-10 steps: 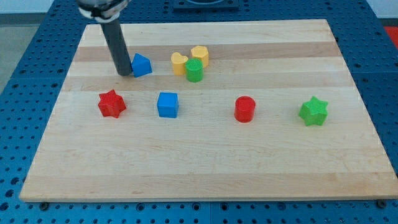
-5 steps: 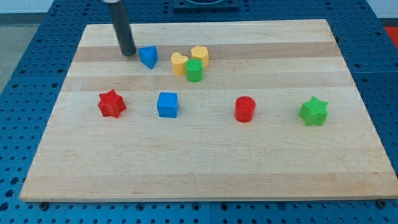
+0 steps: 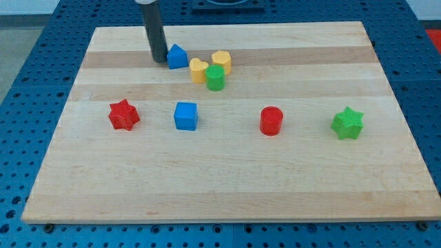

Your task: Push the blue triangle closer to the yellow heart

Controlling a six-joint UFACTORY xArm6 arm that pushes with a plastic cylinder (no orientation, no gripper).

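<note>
Tool: a straight dark rod descends from the view's top; my tip (image 3: pixel 159 60) rests on the board's upper left area. It has no jaws and grasps nothing, standing plainly at the table surface.
Tip against task block: my tip stands immediately at the left side of the blue triangle (image 3: pixel 178 56), touching it or very nearly so; the exact contact cannot be resolved.
Blue triangle: lies in the upper part of the board, left of centre, with its peak toward the view's top.
Yellow heart: the yellow heart (image 3: pixel 198 70) sits just to the right of and slightly below the blue triangle, very close, with at most a slight gap between them.
Neighbouring cluster: a yellow hexagon-like block (image 3: pixel 221 61) lies to the upper right of the heart, and a green cylinder (image 3: pixel 216 78) stands against the heart's right side, below the second yellow block. The three are packed together.
Middle row, left to right: red star (image 3: pixel 124 114), blue cube (image 3: pixel 186 116), red cylinder (image 3: pixel 271 120), green star (image 3: pixel 346 123); each stands well apart from its neighbours and from my tip.
Surface: a pale wooden board (image 3: pixel 227 186) resting on a blue perforated table (image 3: pixel 27 76).
</note>
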